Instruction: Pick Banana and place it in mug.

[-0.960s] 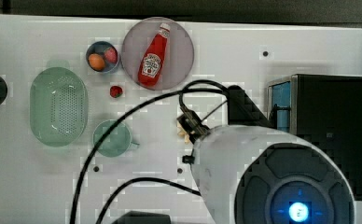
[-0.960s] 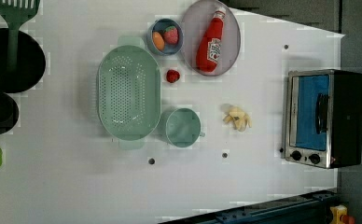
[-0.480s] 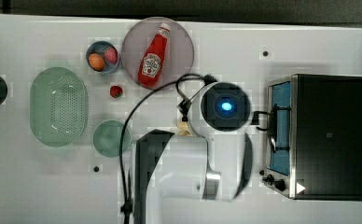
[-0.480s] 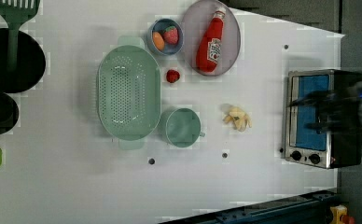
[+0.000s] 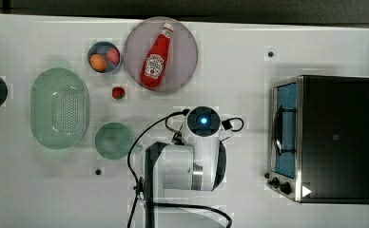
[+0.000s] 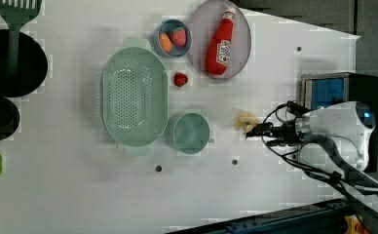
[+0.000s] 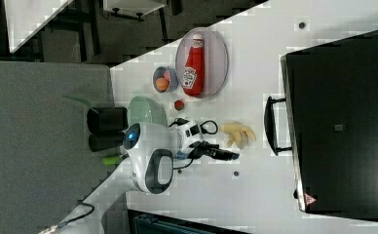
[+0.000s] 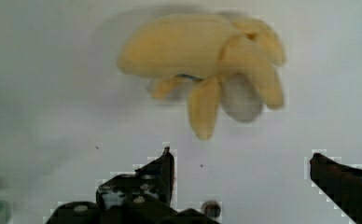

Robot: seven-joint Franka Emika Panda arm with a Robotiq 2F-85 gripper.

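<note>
**Banana flat on table, fingers spread beside it**

Lying loose on the white table [image 6: 274, 63], between mug [image 6: 191, 132] and toaster oven [image 6: 330, 90]: banana [image 8: 207, 60], pale yellow, peel split into cream lobes. Long axis roughly along the left view's horizontal, lobes fanning toward the gripper [image 8: 240, 172]. Fingers [image 8: 163, 170] spread wide, grasping nothing, just short of the fruit. Strawberry [image 6: 179, 79] well apart.

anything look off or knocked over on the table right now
Two small oddities. The ketchup bottle lies on its side on the round plate instead of standing. A strawberry sits loose on the table between the blue bowl and the mug. Nothing looks spilled or broken.
</note>
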